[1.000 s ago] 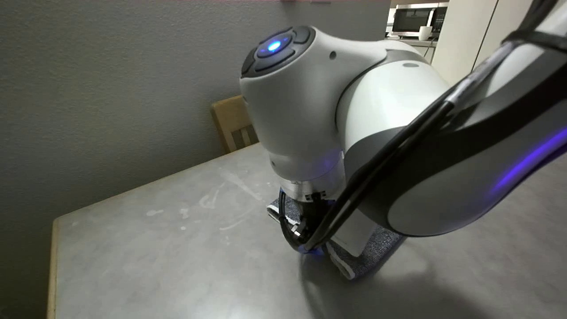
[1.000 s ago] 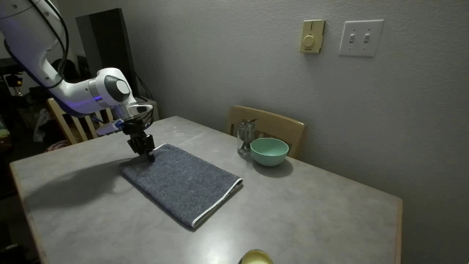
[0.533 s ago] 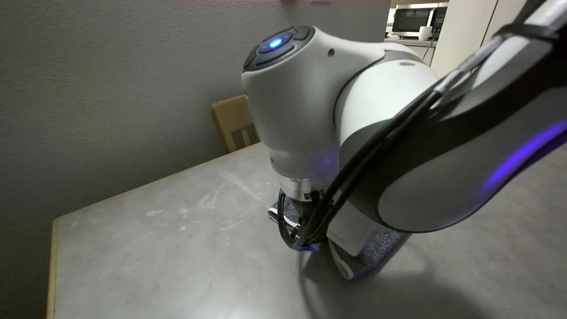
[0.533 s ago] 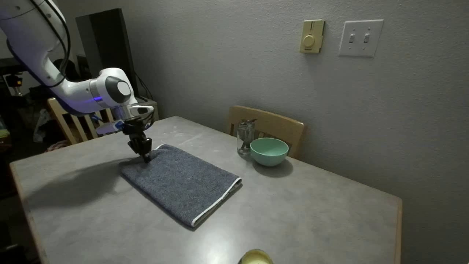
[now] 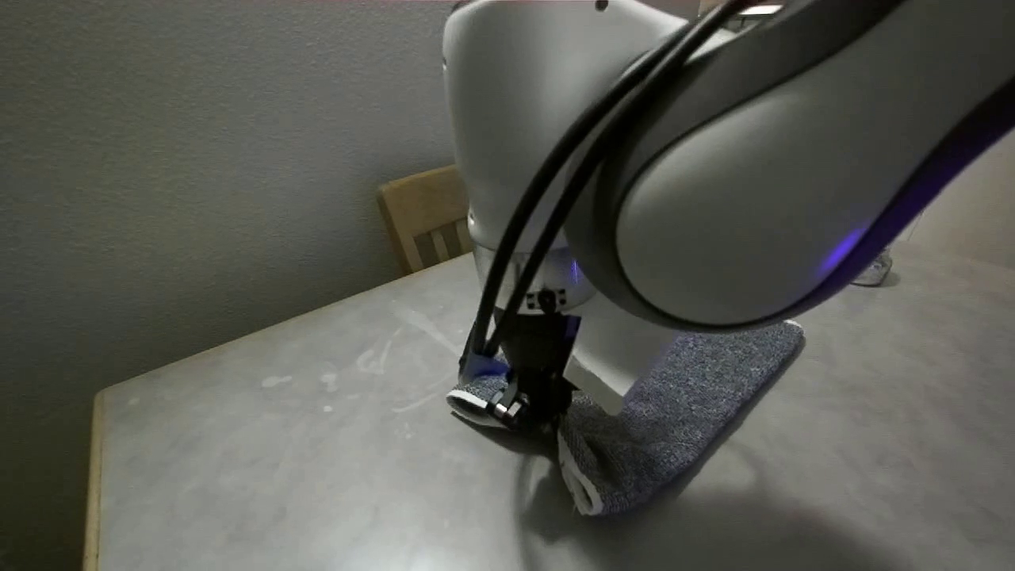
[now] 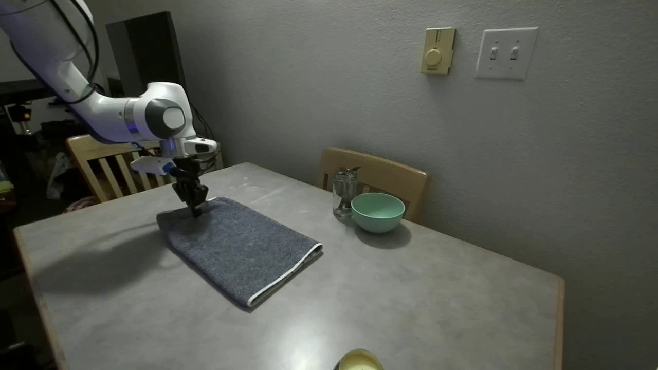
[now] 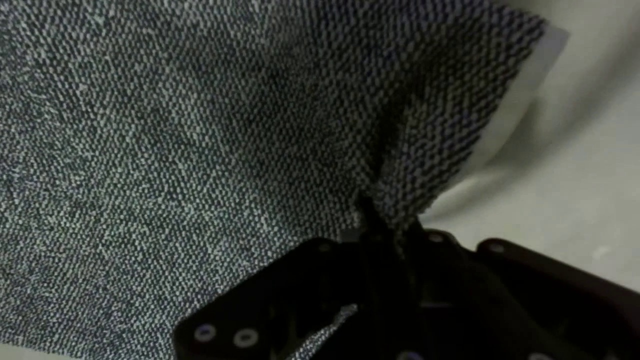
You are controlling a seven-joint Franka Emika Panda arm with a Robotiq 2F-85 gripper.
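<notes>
In the wrist view, the gripper (image 7: 390, 227) is pinching the gray towel (image 7: 175, 150) by its edge; a drag is apparently underway, calling next for a firm hold. In an exterior view, the towel is lying on the table (image 5: 317, 476). In an exterior view, it is sitting farther left than before (the green bowl (image 6: 378, 222) standing well apart).

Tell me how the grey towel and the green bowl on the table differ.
The towel is white-edged grey; the bowl is plain green. The towel is folded cloth; the bowl is round and upright. The gripper pinches the towel, not the bowl. Both rest on the table.
</notes>
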